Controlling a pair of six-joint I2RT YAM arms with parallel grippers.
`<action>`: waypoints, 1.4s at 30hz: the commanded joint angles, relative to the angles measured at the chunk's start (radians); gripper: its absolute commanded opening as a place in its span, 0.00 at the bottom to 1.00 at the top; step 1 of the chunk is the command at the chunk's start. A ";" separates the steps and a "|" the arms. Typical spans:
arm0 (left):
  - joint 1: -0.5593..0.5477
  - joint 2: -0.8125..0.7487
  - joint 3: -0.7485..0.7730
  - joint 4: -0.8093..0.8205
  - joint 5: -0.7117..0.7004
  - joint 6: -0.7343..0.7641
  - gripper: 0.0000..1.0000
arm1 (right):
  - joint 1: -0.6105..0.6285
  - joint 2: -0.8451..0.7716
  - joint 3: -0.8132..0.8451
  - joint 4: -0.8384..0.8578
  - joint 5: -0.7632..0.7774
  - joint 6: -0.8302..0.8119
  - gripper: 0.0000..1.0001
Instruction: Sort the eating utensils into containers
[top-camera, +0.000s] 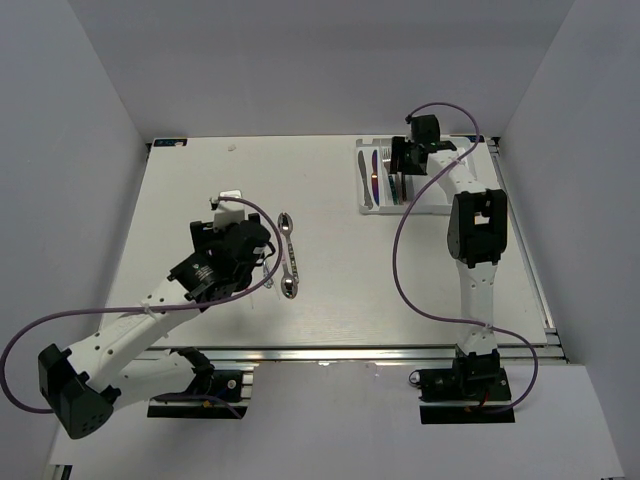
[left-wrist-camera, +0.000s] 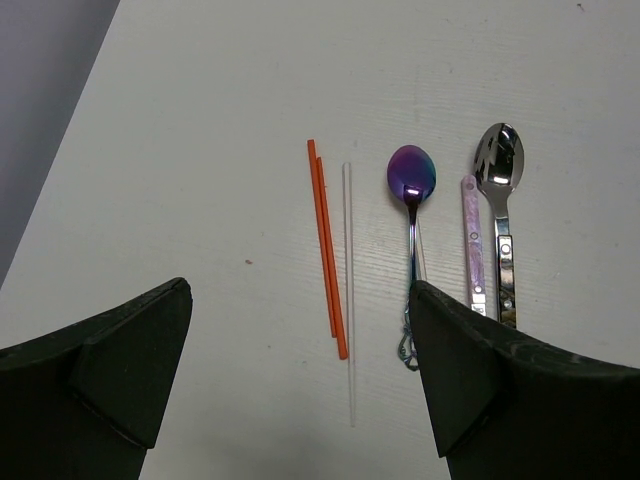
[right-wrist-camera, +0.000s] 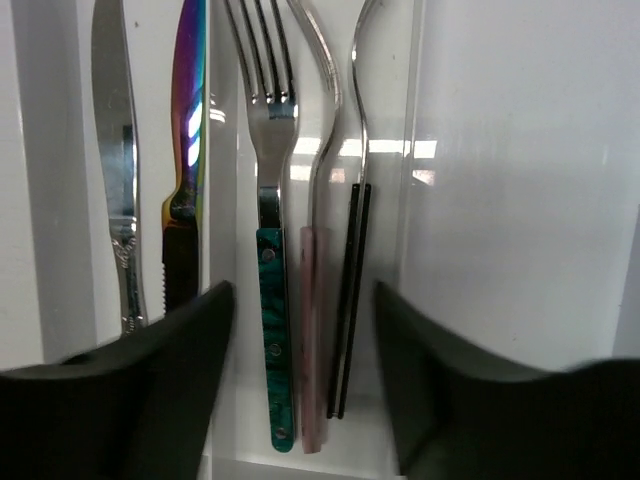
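In the left wrist view two orange-red chopsticks (left-wrist-camera: 326, 250) lie side by side on the table, with a pale chopstick (left-wrist-camera: 348, 290) just to their right. Further right lie a purple spoon (left-wrist-camera: 411, 176), a pink-handled utensil (left-wrist-camera: 472, 240) and a silver spoon (left-wrist-camera: 499, 160). My left gripper (left-wrist-camera: 300, 400) hovers open and empty, with the near ends of the chopsticks between its jaws. My right gripper (right-wrist-camera: 300, 400) is open and empty over the white cutlery tray (top-camera: 425, 205). That compartment holds a teal-handled fork (right-wrist-camera: 272, 300), a pink-handled fork (right-wrist-camera: 314, 330) and a black-handled fork (right-wrist-camera: 351, 290).
The neighbouring tray compartment holds a silver knife (right-wrist-camera: 115, 150) and an iridescent knife (right-wrist-camera: 187, 120). In the top view two spoons (top-camera: 288, 250) lie just right of my left gripper (top-camera: 245, 245). The tray stands at the table's far right corner.
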 joint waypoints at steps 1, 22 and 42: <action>0.004 -0.018 0.004 0.001 -0.031 -0.013 0.98 | 0.003 -0.060 0.059 -0.011 0.010 -0.019 0.70; 0.242 -0.145 -0.061 -0.045 -0.065 -0.069 0.98 | 0.619 -0.517 -0.533 0.138 0.241 0.249 0.89; 0.243 -0.068 -0.065 0.024 0.159 0.007 0.98 | 0.759 -0.170 -0.283 0.011 0.243 0.268 0.55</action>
